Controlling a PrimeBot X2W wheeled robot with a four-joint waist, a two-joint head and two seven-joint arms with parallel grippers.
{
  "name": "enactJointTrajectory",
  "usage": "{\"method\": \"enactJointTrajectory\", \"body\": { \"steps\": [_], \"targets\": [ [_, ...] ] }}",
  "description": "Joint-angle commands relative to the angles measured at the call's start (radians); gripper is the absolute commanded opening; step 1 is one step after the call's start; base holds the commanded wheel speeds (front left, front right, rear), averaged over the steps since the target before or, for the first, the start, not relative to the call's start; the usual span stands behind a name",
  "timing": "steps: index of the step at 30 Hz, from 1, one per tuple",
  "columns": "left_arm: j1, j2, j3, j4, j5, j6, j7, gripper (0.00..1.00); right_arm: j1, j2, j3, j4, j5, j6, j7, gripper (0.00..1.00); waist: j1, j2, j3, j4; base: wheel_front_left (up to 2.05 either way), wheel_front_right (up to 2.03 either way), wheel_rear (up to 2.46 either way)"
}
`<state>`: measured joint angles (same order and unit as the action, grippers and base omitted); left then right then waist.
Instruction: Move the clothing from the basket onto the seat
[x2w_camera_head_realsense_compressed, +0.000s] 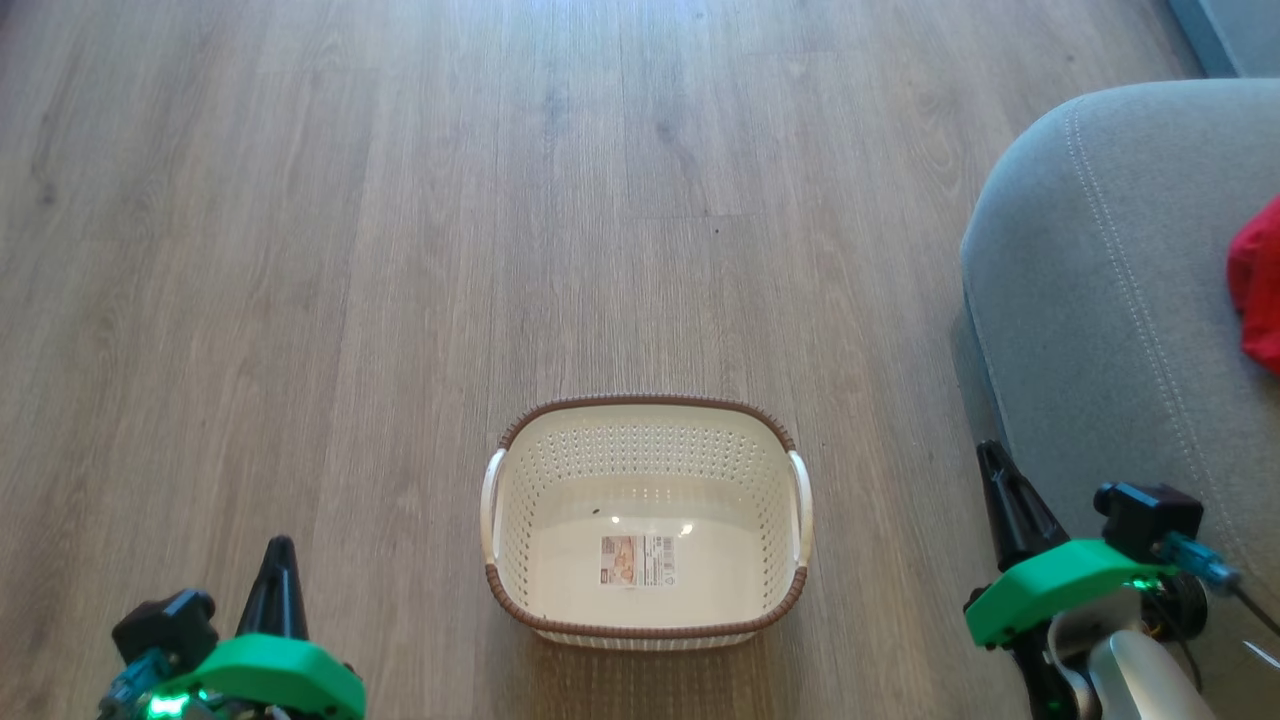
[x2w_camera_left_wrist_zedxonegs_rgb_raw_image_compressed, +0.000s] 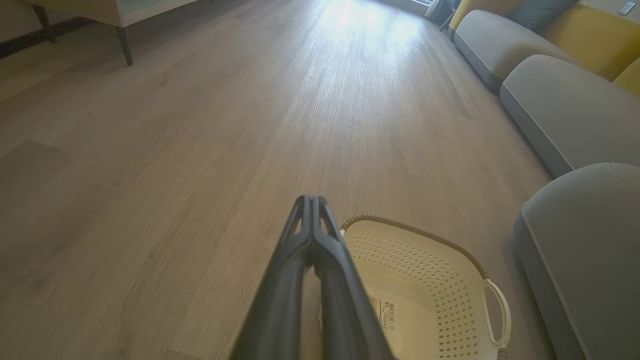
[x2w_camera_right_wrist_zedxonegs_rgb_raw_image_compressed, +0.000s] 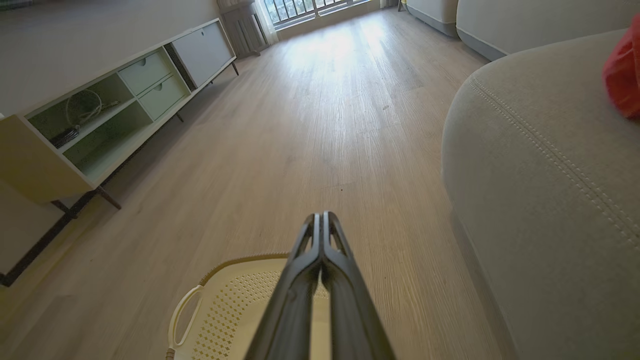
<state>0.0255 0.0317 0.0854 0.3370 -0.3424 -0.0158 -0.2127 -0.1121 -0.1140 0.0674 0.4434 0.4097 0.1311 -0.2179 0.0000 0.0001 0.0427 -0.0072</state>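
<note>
Basket (x2w_camera_head_realsense_compressed: 520, 450) sticker (x2w_camera_head_realsense_compressed: 638, 561) print too small to read

Here's the basket (x2w_camera_head_realsense_compressed: 640, 450) on the floor (x2w_camera_head_realsense_compressed: 400, 250), mouth wide open to the top and the sticker (x2w_camera_head_realsense_compressed: 638, 560) on its bottom in plain sight, with bare boards running left of it and far beyond it, so there's broad room on both those sides. Right of the basket a strip of floor stays open, then the seat (x2w_camera_head_realsense_compressed: 1100, 280) rises like a big grey wall, red clothing (x2w_camera_head_realsense_compressed: 1258, 285) lying on top, well away from the basket. Far off to the basket's left stands a low cabinet (x2w_camera_right_wrist_zedxonegs_rgb_raw_image_compressed: 100, 120) on thin legs.
</note>
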Motion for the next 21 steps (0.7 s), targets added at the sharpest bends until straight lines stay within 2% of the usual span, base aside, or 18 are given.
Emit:
{"method": "enactJointTrajectory", "body": {
  "steps": [1,21],
  "targets": [
    [-0.038,0.005,0.004,-0.038,-0.03,-0.006,0.005,0.0,-0.039,0.0,-0.011,-0.038,0.031,0.0,0.011,0.0,0.0,-0.0001,-0.001,0.0,0.0,0.0,0.0],
    [-0.053,0.008,0.008,-0.049,-0.245,-0.025,0.06,0.0,-0.031,0.011,-0.04,-0.066,0.234,0.0,0.066,0.0,0.0,-0.0001,-0.007,0.001,0.0,0.0,0.0]
  ]
}}
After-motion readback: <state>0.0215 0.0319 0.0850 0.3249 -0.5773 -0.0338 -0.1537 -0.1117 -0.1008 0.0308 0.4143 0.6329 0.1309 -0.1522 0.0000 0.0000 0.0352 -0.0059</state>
